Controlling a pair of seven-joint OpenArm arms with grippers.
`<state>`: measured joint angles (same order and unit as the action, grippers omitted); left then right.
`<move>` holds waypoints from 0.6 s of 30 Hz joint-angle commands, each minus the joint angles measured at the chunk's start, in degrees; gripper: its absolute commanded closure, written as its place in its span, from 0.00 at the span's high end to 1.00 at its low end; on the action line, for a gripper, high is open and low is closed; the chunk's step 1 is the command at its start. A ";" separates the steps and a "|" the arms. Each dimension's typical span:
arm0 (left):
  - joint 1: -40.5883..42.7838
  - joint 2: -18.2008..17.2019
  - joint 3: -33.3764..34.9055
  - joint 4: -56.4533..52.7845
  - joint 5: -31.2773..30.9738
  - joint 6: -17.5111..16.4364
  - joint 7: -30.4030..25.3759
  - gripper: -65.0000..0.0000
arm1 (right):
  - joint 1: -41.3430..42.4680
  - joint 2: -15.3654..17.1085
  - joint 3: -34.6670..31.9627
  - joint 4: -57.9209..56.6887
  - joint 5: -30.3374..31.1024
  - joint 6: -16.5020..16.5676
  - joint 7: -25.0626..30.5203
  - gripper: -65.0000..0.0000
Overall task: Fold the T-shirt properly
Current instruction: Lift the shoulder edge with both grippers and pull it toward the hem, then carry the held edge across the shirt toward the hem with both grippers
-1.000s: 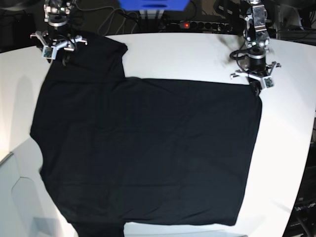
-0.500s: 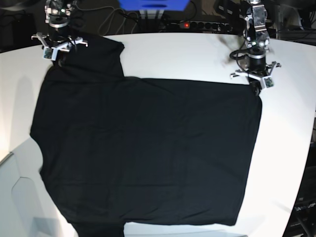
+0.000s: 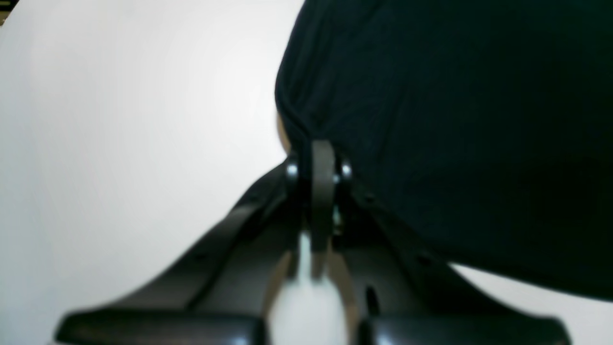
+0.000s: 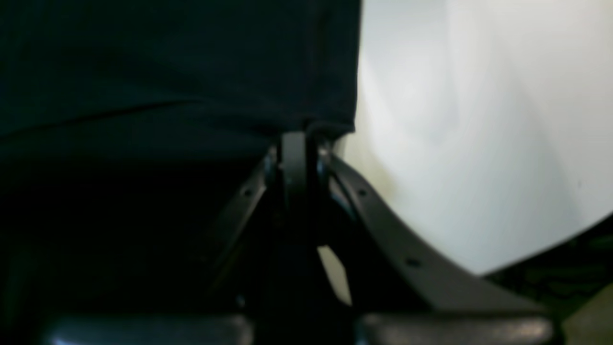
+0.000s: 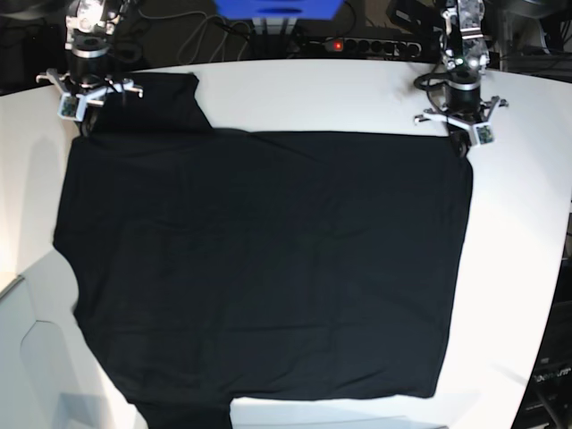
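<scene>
Both end effectors have pulled your T-shirt (image 5: 268, 259) back; left (image 3: 318, 158) and right (image 4: 294, 143) pinch its edge, folding not begun.

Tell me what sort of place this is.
Probably a robotics lab or test bench: two robot arms at a white table with a black T-shirt spread on it, and a power strip and cables behind it.

The large short-sleeved cloth T-shirt (image 5: 268, 259) is plain black all over, with no print showing on its upper face. The smooth flat table (image 5: 357, 94) beneath it is white. Just beyond the dark grey fingers (image 3: 322, 191), the cloth reads deep blue-black.
</scene>
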<state>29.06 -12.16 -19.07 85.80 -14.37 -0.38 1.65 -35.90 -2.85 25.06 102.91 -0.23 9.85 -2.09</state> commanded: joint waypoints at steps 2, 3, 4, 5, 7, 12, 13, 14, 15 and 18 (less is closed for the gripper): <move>1.31 -0.54 -0.40 2.77 0.26 0.43 -1.52 0.01 | -0.36 0.43 1.62 3.15 0.19 -0.04 1.96 0.00; 1.75 -0.54 -0.40 3.48 0.26 0.51 -1.52 0.01 | -0.36 0.43 1.62 3.94 0.19 -0.04 1.96 0.00; 2.19 -0.54 -0.40 4.27 0.26 0.51 -1.52 0.01 | -0.36 0.43 1.62 4.56 0.19 -0.04 1.96 0.00; 2.63 -0.54 -0.40 5.23 0.26 0.51 -1.52 0.01 | -0.36 0.43 1.89 5.17 0.19 -0.04 1.96 0.00; 3.42 -0.54 -0.40 7.34 0.26 0.60 -1.52 0.01 | -0.36 0.43 1.97 6.41 0.19 -0.04 2.04 0.00; 4.39 -0.54 -0.58 12.44 0.26 0.60 -1.52 0.01 | 0.34 0.43 1.97 8.78 0.19 -0.04 2.04 0.00; 4.30 -0.54 -1.02 13.06 0.26 0.60 -1.52 0.01 | 1.13 0.43 1.97 8.95 0.19 -0.04 2.04 0.00; 3.95 -0.54 -1.55 13.50 0.26 0.60 -1.52 0.01 | 2.10 0.43 1.97 8.78 0.19 -0.04 2.04 0.00; 3.60 -0.54 -1.98 13.67 0.26 0.60 -1.52 0.01 | 2.98 0.43 1.97 8.69 0.19 -0.04 1.69 0.00; 0.26 -0.54 -2.07 13.76 0.26 0.60 -1.52 0.01 | 6.58 0.43 1.53 7.90 0.19 -0.04 1.52 0.00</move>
<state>29.74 -12.21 -20.86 98.39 -14.35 -0.03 2.11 -29.08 -2.85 26.48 109.93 -0.21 9.98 -2.11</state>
